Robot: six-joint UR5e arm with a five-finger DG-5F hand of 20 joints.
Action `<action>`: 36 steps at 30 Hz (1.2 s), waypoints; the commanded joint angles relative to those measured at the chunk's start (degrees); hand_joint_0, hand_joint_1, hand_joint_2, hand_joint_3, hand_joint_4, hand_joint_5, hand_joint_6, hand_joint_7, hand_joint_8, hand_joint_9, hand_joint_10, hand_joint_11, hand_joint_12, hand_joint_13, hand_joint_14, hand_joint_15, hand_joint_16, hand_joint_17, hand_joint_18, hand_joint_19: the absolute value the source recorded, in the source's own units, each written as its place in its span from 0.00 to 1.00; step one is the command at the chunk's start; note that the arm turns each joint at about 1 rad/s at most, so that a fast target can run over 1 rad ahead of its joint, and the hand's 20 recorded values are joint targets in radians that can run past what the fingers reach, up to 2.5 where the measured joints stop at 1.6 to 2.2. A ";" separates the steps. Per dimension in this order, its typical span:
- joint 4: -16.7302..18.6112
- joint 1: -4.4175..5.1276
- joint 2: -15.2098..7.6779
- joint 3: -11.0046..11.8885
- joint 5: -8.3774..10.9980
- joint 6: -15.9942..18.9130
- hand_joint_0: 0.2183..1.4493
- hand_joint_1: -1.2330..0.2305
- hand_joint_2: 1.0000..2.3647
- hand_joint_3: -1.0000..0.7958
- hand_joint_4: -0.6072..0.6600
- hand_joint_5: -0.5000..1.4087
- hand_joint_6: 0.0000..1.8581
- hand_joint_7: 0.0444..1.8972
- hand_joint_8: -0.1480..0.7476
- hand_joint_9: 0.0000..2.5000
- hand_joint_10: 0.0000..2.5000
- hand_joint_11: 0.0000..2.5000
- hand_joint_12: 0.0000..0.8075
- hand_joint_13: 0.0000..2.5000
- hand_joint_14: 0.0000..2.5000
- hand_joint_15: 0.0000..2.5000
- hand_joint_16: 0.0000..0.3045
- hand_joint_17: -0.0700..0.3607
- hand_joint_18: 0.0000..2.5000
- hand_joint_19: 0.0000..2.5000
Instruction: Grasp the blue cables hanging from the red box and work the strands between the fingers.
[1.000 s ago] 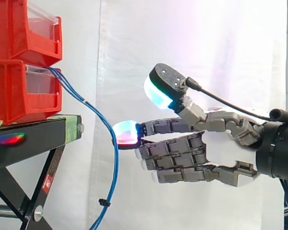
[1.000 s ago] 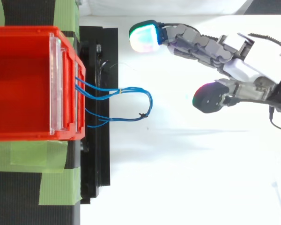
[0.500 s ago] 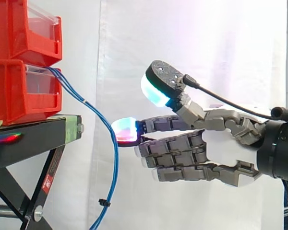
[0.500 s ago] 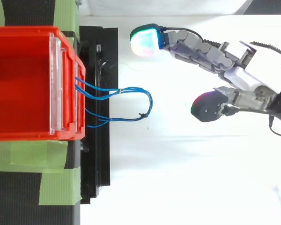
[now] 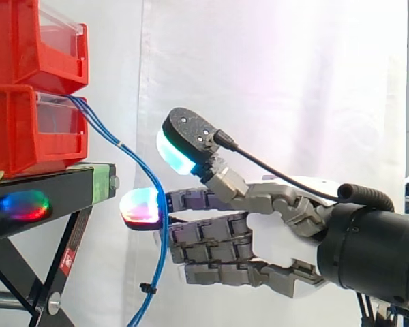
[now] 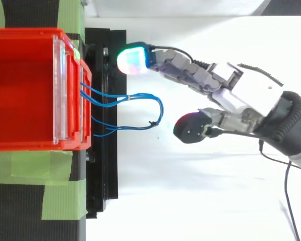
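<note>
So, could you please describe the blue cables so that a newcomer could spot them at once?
At the left, red bins sit stacked on a black stand. From the front of the lower bin the blue cables droop in a loop past the stand's edge. They are the only thin blue strands, with a small black tie low down.

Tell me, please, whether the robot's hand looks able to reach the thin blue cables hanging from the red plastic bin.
Probably yes: the open hand is close beside the thin blue cables, fingers and thumb spread, and nothing stands between them.
</note>
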 commanded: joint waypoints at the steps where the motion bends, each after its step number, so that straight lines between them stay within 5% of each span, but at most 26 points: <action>1: -1.24 0.04 -0.42 0.74 0.02 0.53 0.36 0.52 0.00 0.00 0.62 0.11 0.00 0.34 0.54 0.09 0.00 0.08 0.49 0.01 0.00 0.09 0.24 0.54 0.00 0.07; 6: -0.45 0.22 -0.60 1.53 0.99 -1.32 0.36 0.52 0.00 0.00 0.62 0.11 0.00 0.34 0.54 0.09 0.00 0.08 0.49 0.01 0.00 0.09 0.24 0.54 0.00 0.07; 10: 2.71 0.22 -4.20 3.46 1.87 -0.08 0.36 0.52 0.00 0.00 0.62 0.11 0.00 0.34 0.54 0.09 0.00 0.08 0.49 0.01 0.00 0.09 0.24 0.54 0.00 0.07; 22: -0.63 0.22 -4.29 4.25 1.60 1.59 0.36 0.52 0.00 0.00 0.62 0.11 0.00 0.34 0.54 0.10 0.00 0.09 0.49 0.02 0.00 0.09 0.24 0.54 0.00 0.08; 36: -0.27 0.92 -4.29 5.31 1.69 1.85 0.38 0.50 0.00 0.00 0.63 0.13 0.00 0.33 0.57 0.14 0.00 0.11 0.52 0.10 0.00 0.11 0.24 0.55 0.06 0.09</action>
